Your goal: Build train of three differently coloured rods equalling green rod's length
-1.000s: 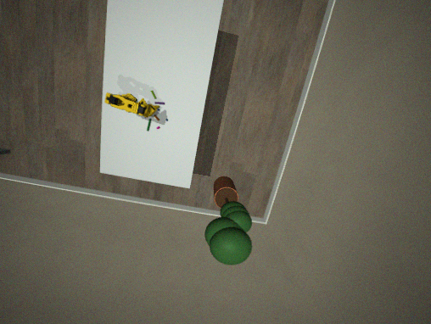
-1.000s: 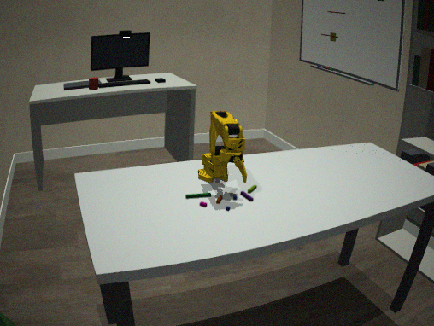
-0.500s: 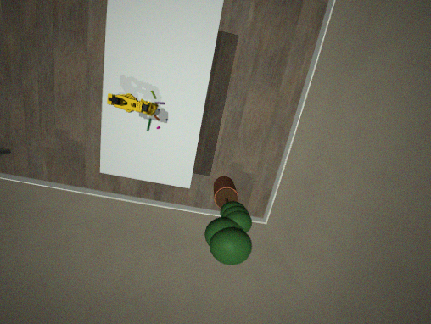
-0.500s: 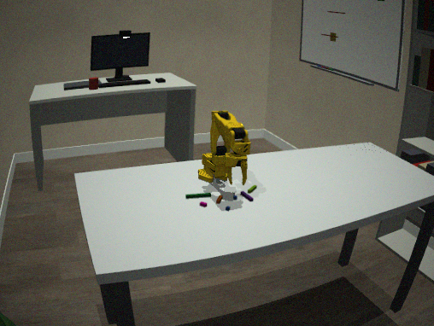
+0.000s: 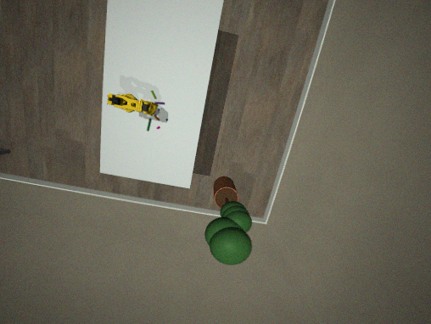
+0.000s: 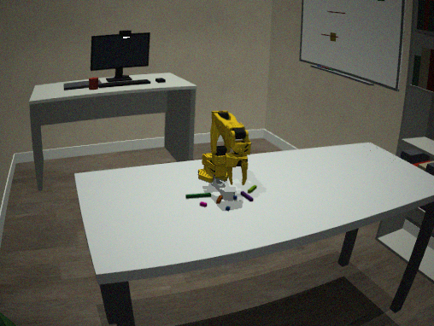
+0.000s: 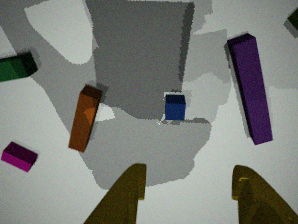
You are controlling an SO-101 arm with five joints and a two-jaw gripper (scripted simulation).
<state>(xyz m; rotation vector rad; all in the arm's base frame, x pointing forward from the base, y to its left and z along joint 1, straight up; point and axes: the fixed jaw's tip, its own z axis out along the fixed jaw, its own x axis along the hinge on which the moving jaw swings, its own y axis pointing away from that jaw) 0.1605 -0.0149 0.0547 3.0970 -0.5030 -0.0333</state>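
Observation:
My gripper point(image 6: 237, 183) point(image 7: 189, 167) is partly open and empty, above the table. The green rod point(image 5: 148, 125) point(image 6: 198, 195) point(image 7: 12, 70) lies at one side. The magenta rod point(image 5: 159, 127) point(image 6: 203, 204) point(image 7: 18, 158) and orange rod point(image 5: 157, 118) point(image 6: 219, 199) point(image 7: 84, 122) lie near it, apart. One blue rod point(image 6: 235, 197) point(image 7: 175, 107) lies between orange and purple; another blue rod point(image 5: 166, 120) point(image 6: 227, 208) does not show in the wrist view. The purple rod point(image 5: 159, 103) point(image 6: 247, 196) point(image 7: 252, 90) and lime rod point(image 5: 153, 94) point(image 6: 252, 189) lie on the other side. No rods touch.
The white table point(image 5: 144, 157) point(image 6: 162, 239) carries the arm and the rods. The arm's shadow falls across the orange and blue rods. A desk point(image 6: 64, 91) with a monitor point(image 6: 120, 51) stands behind, well away from the arm.

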